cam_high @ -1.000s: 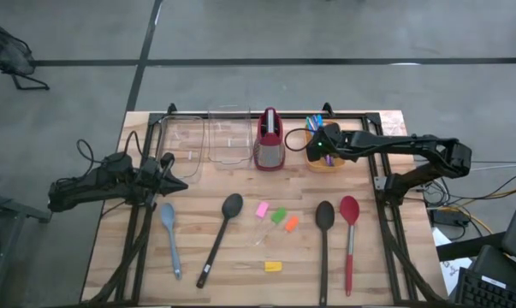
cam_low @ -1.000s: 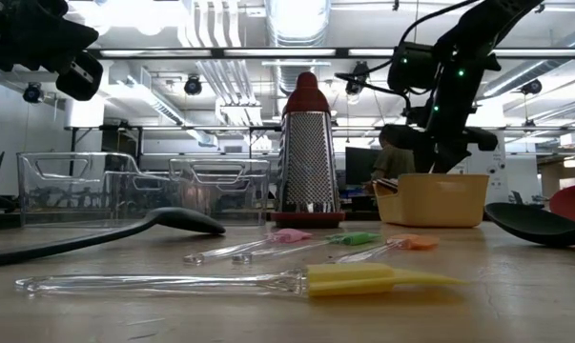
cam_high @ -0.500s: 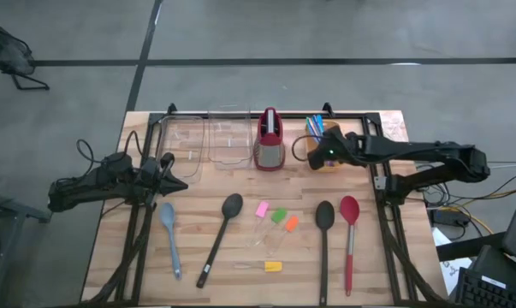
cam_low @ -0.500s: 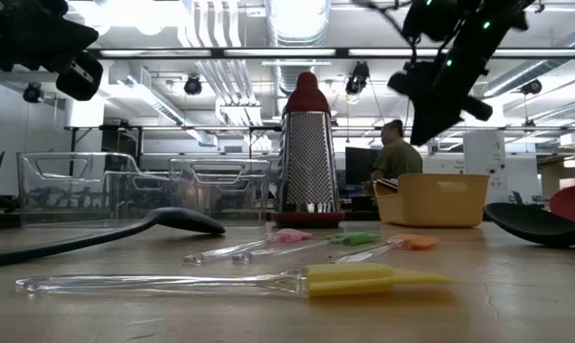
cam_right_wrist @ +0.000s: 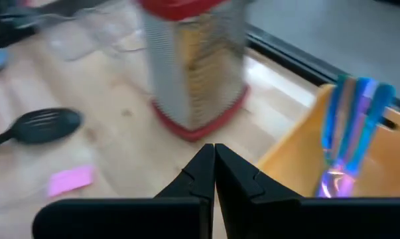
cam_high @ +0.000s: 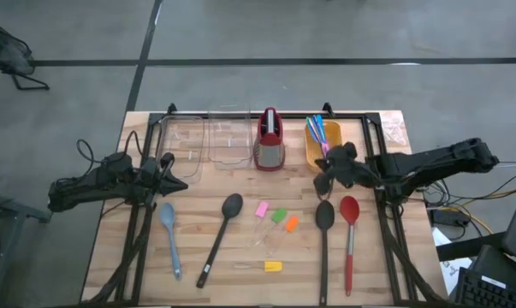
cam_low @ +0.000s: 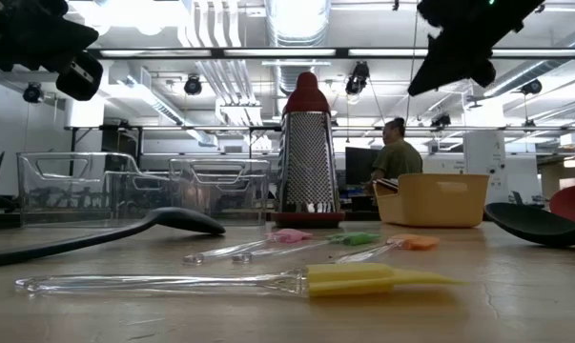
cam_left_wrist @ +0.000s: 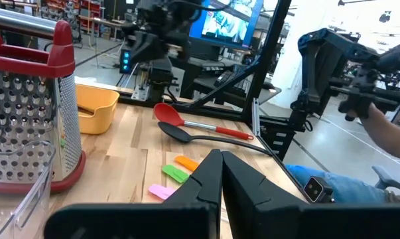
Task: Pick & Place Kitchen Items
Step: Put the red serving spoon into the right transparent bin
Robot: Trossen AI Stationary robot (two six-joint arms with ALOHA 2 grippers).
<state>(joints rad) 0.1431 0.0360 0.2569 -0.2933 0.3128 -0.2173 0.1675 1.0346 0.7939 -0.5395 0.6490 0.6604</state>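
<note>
My right gripper (cam_high: 323, 178) is shut and empty, high above the table (cam_low: 430, 84) between the orange bin (cam_high: 319, 145) and the black spoon (cam_high: 324, 239). My left gripper (cam_high: 174, 175) is shut and empty at the left, above the grey-blue spoon (cam_high: 169, 238). A black slotted spoon (cam_high: 219, 238) and a red spoon (cam_high: 349, 239) lie flat on the table. Pink (cam_high: 262, 209), green (cam_high: 279, 216), orange (cam_high: 291, 223) and yellow (cam_high: 273, 266) blocks on clear handles lie mid-table. Blue and pink cutlery (cam_right_wrist: 349, 126) stands in the orange bin.
A red-and-grey grater (cam_high: 269, 141) stands upright at the back centre, beside two clear bins (cam_high: 187, 141) (cam_high: 228, 141). A person (cam_low: 394, 152) shows in the room behind the table. Black frame rails run along the table's left and right sides.
My right gripper has risen from the orange bin and gone toward the table's near edge, and now hangs by the near edge of the bin. The cutlery stays in the bin.
</note>
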